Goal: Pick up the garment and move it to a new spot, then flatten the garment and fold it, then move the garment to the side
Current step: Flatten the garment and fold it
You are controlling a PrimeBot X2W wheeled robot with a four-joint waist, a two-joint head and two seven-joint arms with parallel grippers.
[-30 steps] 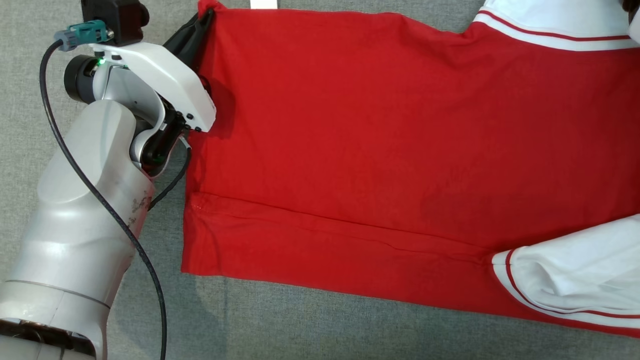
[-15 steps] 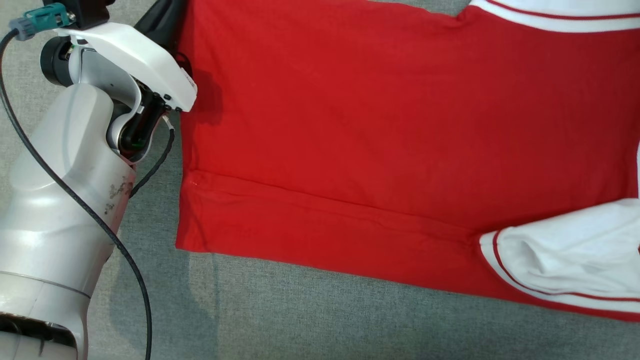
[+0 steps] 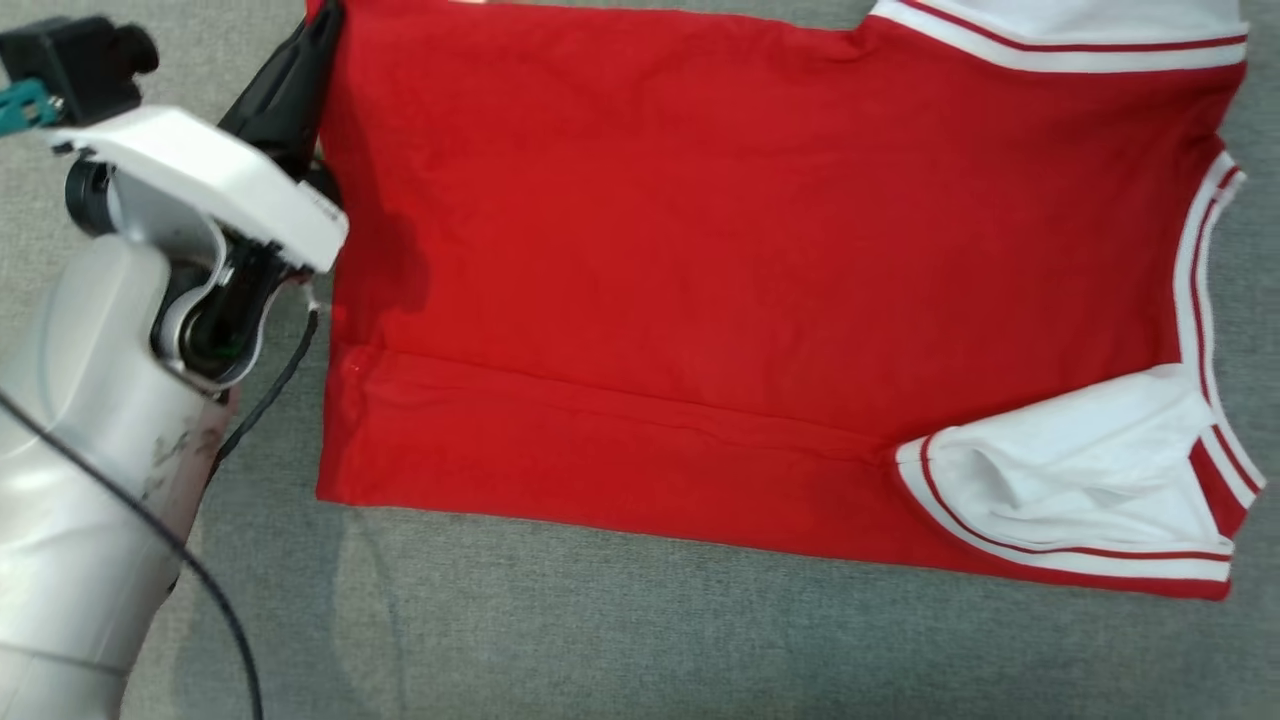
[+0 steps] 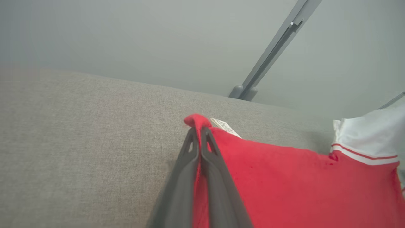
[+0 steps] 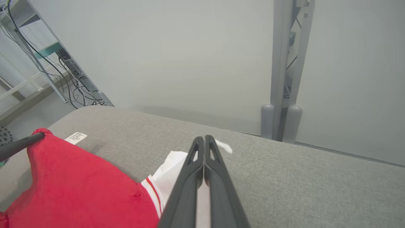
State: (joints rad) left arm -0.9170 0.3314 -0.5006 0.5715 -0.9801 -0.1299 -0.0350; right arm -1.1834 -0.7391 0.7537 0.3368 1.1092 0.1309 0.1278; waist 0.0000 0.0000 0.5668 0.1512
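Just closed the right fingers (image 5: 204,137) tight on the white sleeve (image 5: 167,171); pinching a hem corner of the red shirt (image 3: 700,250) in the left fingers (image 4: 200,128), shut too. Far edge lifted off the grey bench (image 3: 600,620), with both far corners now held, so likely ready to fold.

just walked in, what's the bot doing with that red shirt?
The robot is handling a red garment with white sleeves, spread across the grey surface. Its left claw is shut on the far hem corner, and its right claw is shut on the far white sleeve. The near sleeve lies tucked in over the red body, so it looks mid-fold.
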